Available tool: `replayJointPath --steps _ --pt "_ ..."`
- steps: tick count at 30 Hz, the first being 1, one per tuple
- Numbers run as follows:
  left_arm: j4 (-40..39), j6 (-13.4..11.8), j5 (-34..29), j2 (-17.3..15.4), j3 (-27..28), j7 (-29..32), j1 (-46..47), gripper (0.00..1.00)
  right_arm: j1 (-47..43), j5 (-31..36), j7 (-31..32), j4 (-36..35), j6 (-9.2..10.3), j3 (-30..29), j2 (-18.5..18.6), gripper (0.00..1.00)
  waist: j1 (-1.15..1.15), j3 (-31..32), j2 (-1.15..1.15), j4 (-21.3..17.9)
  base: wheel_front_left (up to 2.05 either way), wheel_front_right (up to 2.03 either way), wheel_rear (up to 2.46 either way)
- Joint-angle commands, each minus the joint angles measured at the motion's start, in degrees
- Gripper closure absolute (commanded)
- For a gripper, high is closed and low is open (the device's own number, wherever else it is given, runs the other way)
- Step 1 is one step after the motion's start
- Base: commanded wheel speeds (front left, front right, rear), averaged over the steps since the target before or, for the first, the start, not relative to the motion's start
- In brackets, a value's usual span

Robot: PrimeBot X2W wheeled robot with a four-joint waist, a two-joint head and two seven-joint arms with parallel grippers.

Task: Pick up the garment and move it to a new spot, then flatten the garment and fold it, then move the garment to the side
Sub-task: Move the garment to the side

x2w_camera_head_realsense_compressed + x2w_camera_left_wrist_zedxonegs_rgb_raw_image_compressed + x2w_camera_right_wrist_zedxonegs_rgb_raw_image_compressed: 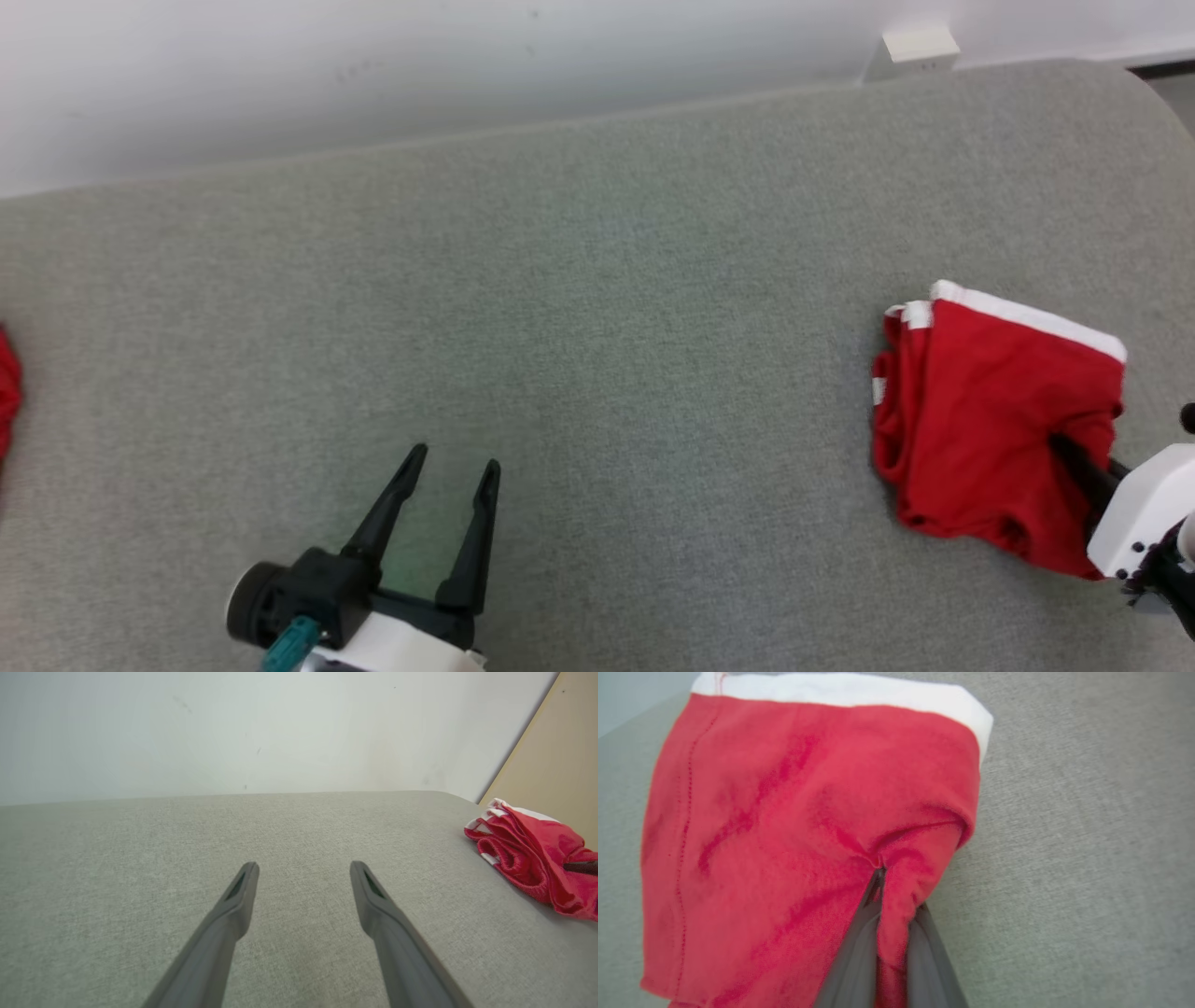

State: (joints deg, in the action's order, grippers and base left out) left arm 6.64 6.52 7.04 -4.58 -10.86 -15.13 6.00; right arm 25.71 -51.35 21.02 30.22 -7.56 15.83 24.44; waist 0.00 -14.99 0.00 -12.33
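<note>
The garment (pixel 990 420) is a folded red cloth with a white band, lying at the right of the grey padded table (pixel 597 308). My right gripper (pixel 1064 446) is shut on its near right edge; in the right wrist view a pinch of red cloth (pixel 896 905) sits between the dark fingers (pixel 852 961). From the left wrist the garment (pixel 532 854) shows at the far right. My left gripper (pixel 453 462) hovers open over bare table at the lower left, well apart from the garment, with nothing between its fingers (pixel 233 905).
A pale wall (pixel 373 75) runs along the table's far edge, with a small white box (pixel 920 45) against it at the right. Another bit of red cloth (pixel 7 392) shows at the left edge. A tan board (pixel 560 756) stands past the table's right end.
</note>
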Motion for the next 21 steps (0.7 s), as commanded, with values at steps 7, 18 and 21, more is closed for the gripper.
replayJointPath --steps 7,18,21 --pt "-1.82 0.54 -1.98 -1.68 -3.41 -0.05 5.05 0.00 4.10 4.53 -4.16 2.75 0.14 -2.51 3.03 1.00 0.00 -5.64 0.00 -0.13 0.00 0.00 0.00" --pt "-6.73 0.91 -2.44 -3.27 -10.69 1.61 12.33 0.00 18.34 18.50 -7.29 14.88 0.14 -10.82 9.97 1.00 0.00 -12.68 0.00 5.33 0.00 0.00 0.00" --pt "-7.73 0.91 -2.51 -3.94 -11.77 2.24 13.28 0.00 21.64 22.29 -8.85 19.22 0.14 -13.84 11.13 1.00 0.00 -14.09 0.00 6.45 0.00 0.00 0.00"
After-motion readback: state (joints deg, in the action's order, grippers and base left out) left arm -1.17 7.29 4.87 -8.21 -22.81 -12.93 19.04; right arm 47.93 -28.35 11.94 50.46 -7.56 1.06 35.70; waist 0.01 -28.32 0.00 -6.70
